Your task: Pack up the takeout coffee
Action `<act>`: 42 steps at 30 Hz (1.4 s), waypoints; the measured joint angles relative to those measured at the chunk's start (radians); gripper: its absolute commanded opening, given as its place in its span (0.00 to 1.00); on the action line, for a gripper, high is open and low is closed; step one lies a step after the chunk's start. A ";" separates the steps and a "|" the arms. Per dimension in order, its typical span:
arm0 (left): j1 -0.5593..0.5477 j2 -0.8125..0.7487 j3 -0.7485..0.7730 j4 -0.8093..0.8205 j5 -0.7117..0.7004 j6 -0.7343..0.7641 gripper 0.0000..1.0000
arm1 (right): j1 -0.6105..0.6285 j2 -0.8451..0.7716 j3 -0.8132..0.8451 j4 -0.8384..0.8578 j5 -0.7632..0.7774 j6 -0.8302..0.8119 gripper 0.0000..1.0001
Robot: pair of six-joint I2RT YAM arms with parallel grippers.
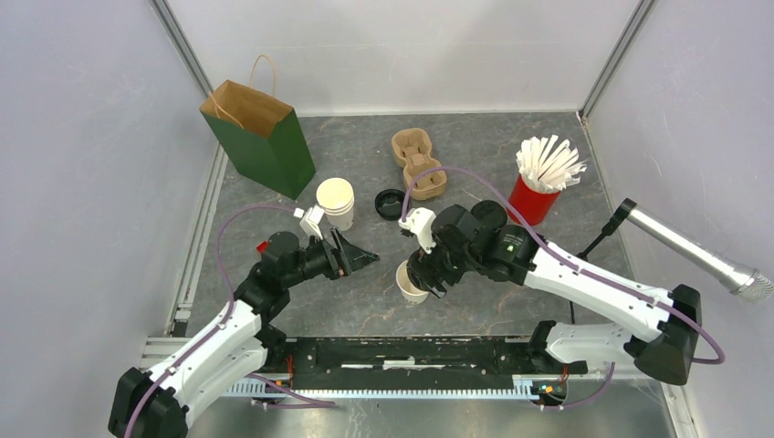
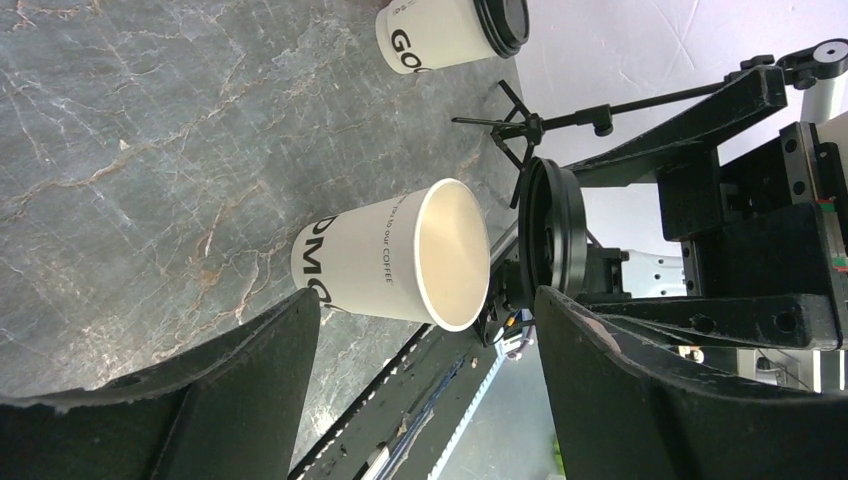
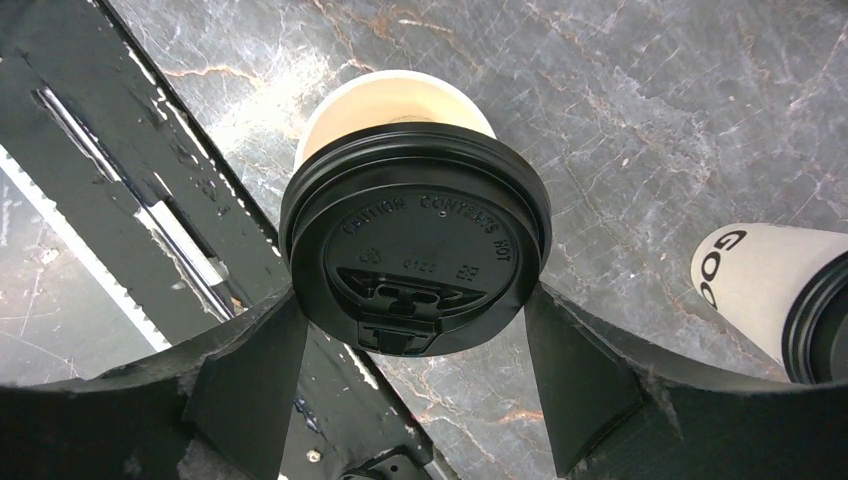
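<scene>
The takeout coffee [image 2: 440, 35], a white lettered cup with a black lid, stands upright on the table; it also shows at the right edge of the right wrist view [image 3: 760, 280] and from above as a black round top [image 1: 390, 203]. A second lettered cup [image 2: 380, 262], lidless, stands nearer the arms [image 1: 409, 285]. My right gripper [image 3: 412, 300] [image 1: 427, 272] is shut on a black lid [image 3: 415, 240] [image 2: 550, 240], level and a little above that open cup's rim [image 3: 395, 100]. Left of the open cup, my left gripper [image 2: 428, 310] [image 1: 358, 255] is open and holds nothing.
A green and brown paper bag [image 1: 260, 137] stands open at the back left. A stack of plain white cups [image 1: 336, 203] is well left of the takeout coffee. A cardboard cup carrier [image 1: 418, 164] and a red cup of straws [image 1: 543, 182] are behind. A microphone [image 1: 694, 251] juts in from the right.
</scene>
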 measured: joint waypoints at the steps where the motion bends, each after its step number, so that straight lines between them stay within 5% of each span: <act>1: 0.000 0.000 -0.005 0.003 0.000 0.000 0.84 | 0.001 0.014 0.004 -0.005 -0.001 0.000 0.82; 42: 0.000 0.089 -0.055 0.140 0.044 -0.034 0.80 | 0.031 0.274 0.153 -0.088 -0.002 -0.056 0.87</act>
